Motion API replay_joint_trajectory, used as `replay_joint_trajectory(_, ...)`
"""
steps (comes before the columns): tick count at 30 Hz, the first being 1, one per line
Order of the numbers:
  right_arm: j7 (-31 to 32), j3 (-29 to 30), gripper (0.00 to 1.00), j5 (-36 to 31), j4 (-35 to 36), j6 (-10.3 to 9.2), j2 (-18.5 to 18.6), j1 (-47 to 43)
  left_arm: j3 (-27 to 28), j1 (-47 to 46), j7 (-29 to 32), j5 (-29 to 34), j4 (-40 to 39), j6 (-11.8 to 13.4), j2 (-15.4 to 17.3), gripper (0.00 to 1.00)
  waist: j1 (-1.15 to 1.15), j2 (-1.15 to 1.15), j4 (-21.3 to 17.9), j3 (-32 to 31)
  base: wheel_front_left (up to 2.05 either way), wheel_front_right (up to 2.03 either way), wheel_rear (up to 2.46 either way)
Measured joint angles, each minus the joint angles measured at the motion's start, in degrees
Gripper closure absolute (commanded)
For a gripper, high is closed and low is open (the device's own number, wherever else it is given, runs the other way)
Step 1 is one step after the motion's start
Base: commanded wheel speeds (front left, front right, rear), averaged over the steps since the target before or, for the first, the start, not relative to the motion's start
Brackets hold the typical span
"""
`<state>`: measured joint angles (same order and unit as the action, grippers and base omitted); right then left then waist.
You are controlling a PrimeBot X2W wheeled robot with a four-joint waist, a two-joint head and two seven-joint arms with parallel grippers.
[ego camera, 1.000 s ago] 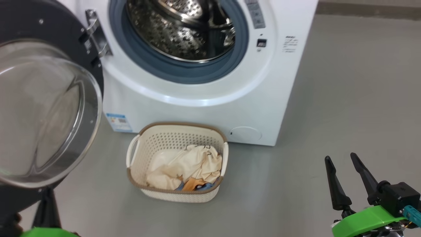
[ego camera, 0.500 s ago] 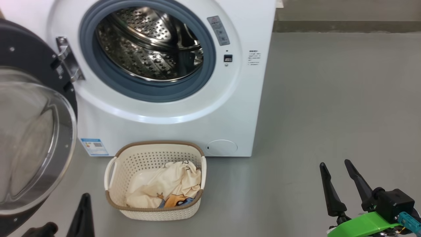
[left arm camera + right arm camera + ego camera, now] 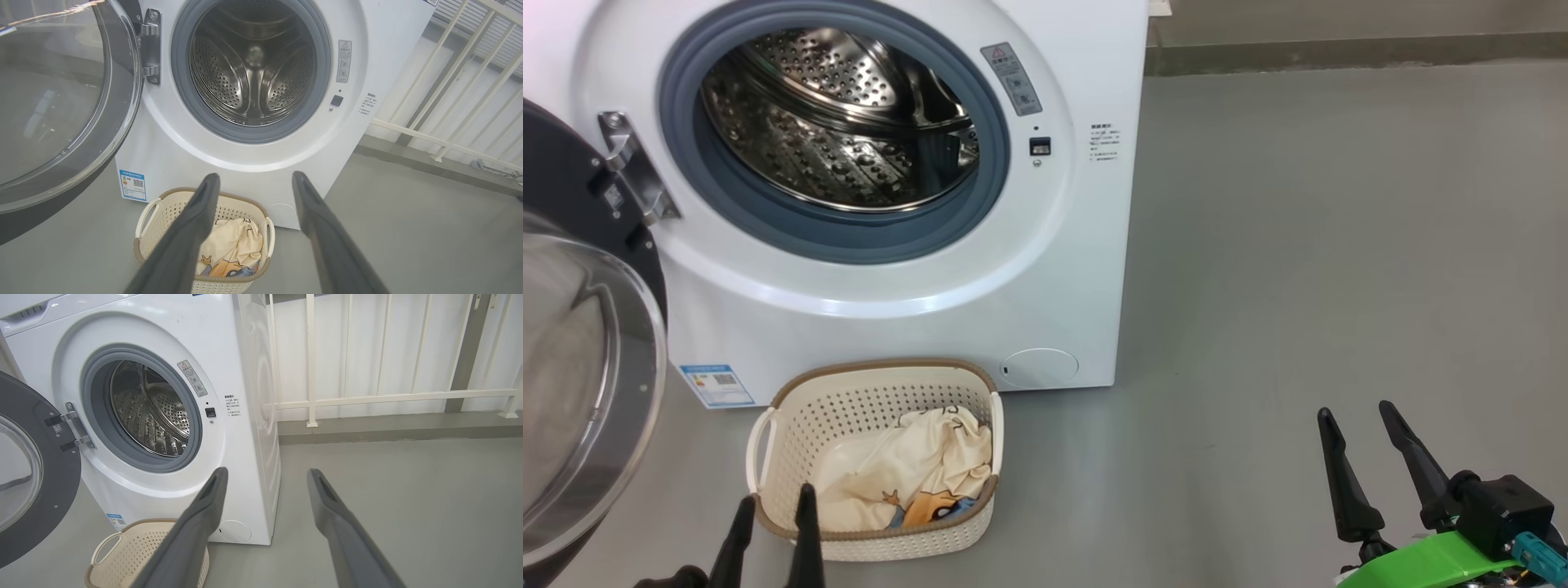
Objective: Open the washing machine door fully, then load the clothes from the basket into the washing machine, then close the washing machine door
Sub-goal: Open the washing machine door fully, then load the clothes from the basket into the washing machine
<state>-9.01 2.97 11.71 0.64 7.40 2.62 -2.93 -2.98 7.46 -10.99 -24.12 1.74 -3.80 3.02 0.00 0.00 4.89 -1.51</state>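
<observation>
The white washing machine [image 3: 890, 327] stands with its steel drum [image 3: 833, 122] exposed. Its washing machine door [image 3: 572, 392], black-rimmed with a glass bowl, hangs swung out to the left. On the floor in front sits the cream basket [image 3: 874, 392], holding cream and blue clothes [image 3: 907, 474] with orange print. My left gripper [image 3: 774, 496] is open just in front of the basket's near left rim, holding nothing. In the left wrist view its fingers [image 3: 192, 228] frame the basket [image 3: 163, 204]. My right gripper [image 3: 1354, 411] stands open over bare floor, far right of the basket.
Grey floor [image 3: 1298, 245] stretches to the right of the machine. A white railing [image 3: 367, 396] and a low kerb run along the back wall behind it. The open door [image 3: 53, 477] juts out over the floor at the left.
The head camera has swung, shifting the whole picture left. My left gripper has come up into the lower left by the basket and its fingers have parted. The right gripper stays open.
</observation>
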Motion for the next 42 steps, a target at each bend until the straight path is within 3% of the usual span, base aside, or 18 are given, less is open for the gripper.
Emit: replay_joint_trajectory(42, 0.0, -0.1, 0.00, -0.1, -0.3, 0.00, 0.0, 0.0, -2.5, 0.0, -2.6, 1.1, 0.7, 1.0, 0.1, 0.00, 0.00, 0.00, 0.0, -0.2, 0.00, 0.00, 0.00)
